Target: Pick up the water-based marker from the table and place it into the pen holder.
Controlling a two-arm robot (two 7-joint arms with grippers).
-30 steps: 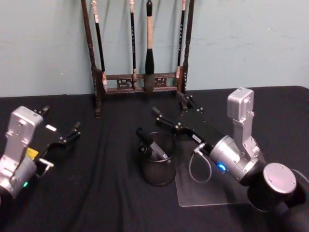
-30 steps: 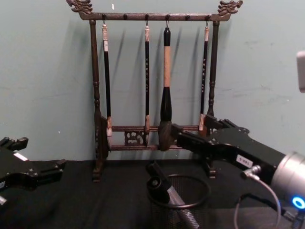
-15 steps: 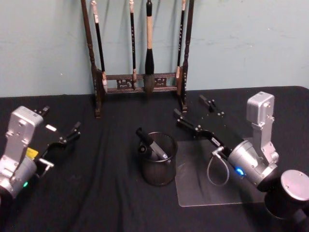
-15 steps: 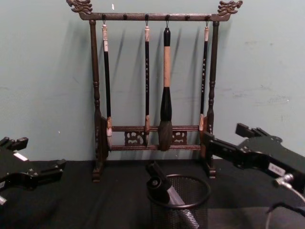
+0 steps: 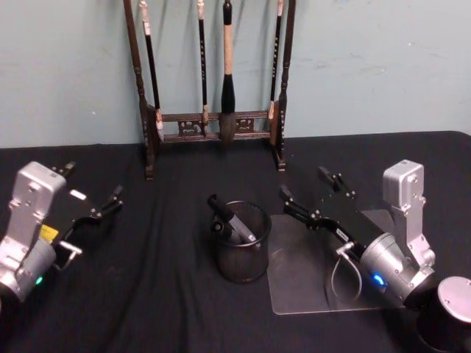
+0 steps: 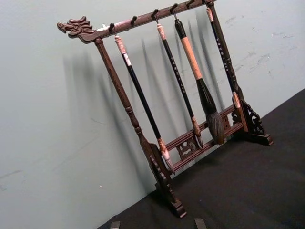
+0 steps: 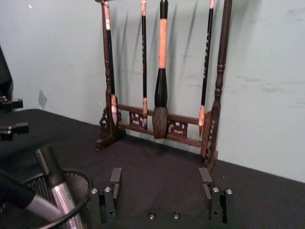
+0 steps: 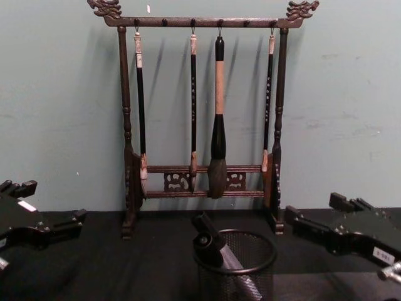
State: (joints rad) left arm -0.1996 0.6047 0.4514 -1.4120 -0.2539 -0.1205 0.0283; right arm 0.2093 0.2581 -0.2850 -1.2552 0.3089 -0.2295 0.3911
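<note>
The black mesh pen holder point(image 5: 241, 243) stands mid-table on the black cloth table point(image 5: 162, 294). Inside it the water-based marker point(image 5: 232, 222) leans toward the left, dark cap up and silver barrel below; it also shows as the marker point(image 8: 219, 251) in the holder point(image 8: 247, 276) and as the marker point(image 7: 52, 188) in the right wrist view. My right gripper point(image 5: 310, 193) hangs open and empty to the right of the holder, over a clear sheet. My left gripper point(image 5: 92, 191) is parked open at the far left, also seen as the left gripper point(image 8: 44, 210).
A tall dark wooden rack point(image 5: 213, 88) hung with several calligraphy brushes stands at the back against the wall. A clear plastic sheet point(image 5: 309, 272) lies on the cloth right of the holder. Bare cloth lies between the left arm and the holder.
My right gripper has drawn back from above the holder to the right and toward me, empty. The marker stays in the holder. The left arm has not moved.
</note>
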